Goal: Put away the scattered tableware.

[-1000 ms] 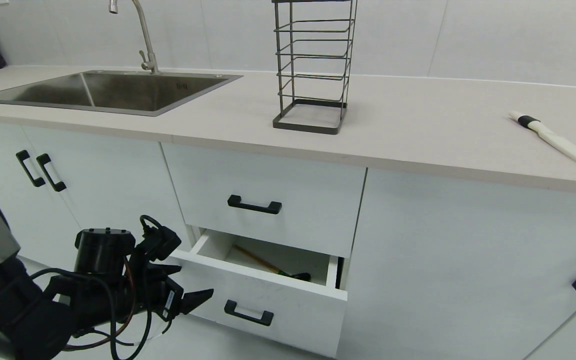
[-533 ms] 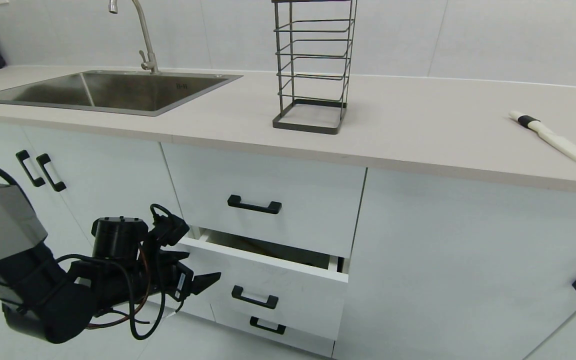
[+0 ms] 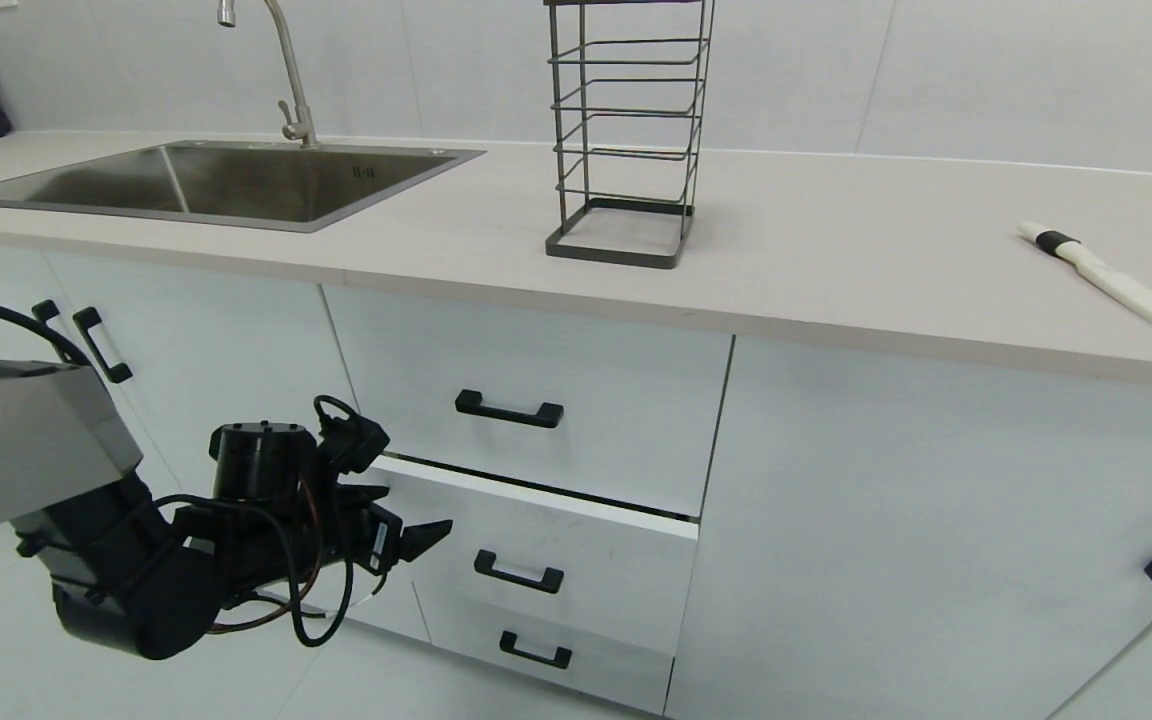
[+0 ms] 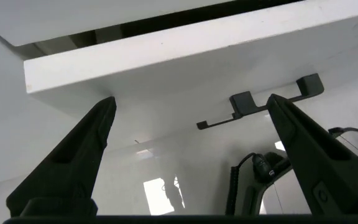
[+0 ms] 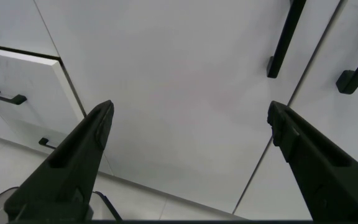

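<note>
left gripper [image 3: 433, 533]: fingers spread wide with nothing between them. it is low at the left end of the middle drawer [image 3: 576, 540], one fingertip by the drawer's top front corner; i cannot tell whether it touches.
right gripper [image 5: 190, 107]: fingers also spread wide, holding nothing, facing plain white cabinet doors [image 5: 166, 74].
white utensil [image 3: 1116, 285]: one, with a black band near one end. it lies flat on the counter [image 3: 836, 260] at the far right, close to the front edge.
drawers: three in a stack. top drawer [image 3: 526, 360] and bottom drawer [image 3: 576, 675] sit flush. the middle drawer stands out slightly, with a thin dark slit above it. each has one black handle [image 3: 518, 573].
other things: one wire rack [image 3: 626, 140] upright mid-counter, one sink [image 3: 236, 185], one faucet [image 3: 286, 70].
open room: bare counter lies between the wire rack and the white utensil, which are well apart.
</note>
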Robot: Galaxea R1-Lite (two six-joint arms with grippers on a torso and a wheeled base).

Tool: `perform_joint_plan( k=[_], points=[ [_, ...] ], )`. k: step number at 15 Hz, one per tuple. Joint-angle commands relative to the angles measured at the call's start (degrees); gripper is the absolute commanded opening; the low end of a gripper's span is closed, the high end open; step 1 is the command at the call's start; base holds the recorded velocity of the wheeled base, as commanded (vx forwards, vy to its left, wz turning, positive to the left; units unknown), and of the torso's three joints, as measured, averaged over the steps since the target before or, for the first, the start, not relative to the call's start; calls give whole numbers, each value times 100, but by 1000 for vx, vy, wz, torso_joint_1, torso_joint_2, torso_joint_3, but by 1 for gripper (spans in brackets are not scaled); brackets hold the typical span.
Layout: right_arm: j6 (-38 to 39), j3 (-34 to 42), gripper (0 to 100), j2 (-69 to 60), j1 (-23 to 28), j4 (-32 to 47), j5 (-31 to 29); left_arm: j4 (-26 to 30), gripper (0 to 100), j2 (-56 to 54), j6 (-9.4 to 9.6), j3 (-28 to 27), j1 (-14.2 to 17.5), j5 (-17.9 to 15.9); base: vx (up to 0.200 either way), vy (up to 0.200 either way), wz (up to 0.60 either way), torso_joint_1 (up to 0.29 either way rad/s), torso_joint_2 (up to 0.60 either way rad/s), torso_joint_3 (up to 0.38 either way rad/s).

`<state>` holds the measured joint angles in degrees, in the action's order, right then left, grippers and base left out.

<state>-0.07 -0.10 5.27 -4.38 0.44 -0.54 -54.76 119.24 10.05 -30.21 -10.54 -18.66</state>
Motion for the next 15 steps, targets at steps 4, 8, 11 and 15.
perform_joint_plan(
  k=[4, 8, 11, 15],
  points=[
    [-1, 1, 100, 9, -2, 0, 1, -105, 100, 170, -46, -266, -27, 38, 0, 0, 0, 0, 0, 0],
    [-1, 1, 100, 9, -2, 0, 1, -114, 100, -120, -143, 235, -273, 346, 0, 0, 0, 0, 0, 0],
    [-1, 1, 100, 9, -2, 0, 1, -114, 100, -902, -319, 920, -519, 548, 0, 0, 0, 0, 0, 0],
    [-1, 1, 100, 9, -2, 0, 1, -114, 100, -2229, -372, 1922, -440, 539, 0, 0, 0, 0, 0, 0]
  ],
)
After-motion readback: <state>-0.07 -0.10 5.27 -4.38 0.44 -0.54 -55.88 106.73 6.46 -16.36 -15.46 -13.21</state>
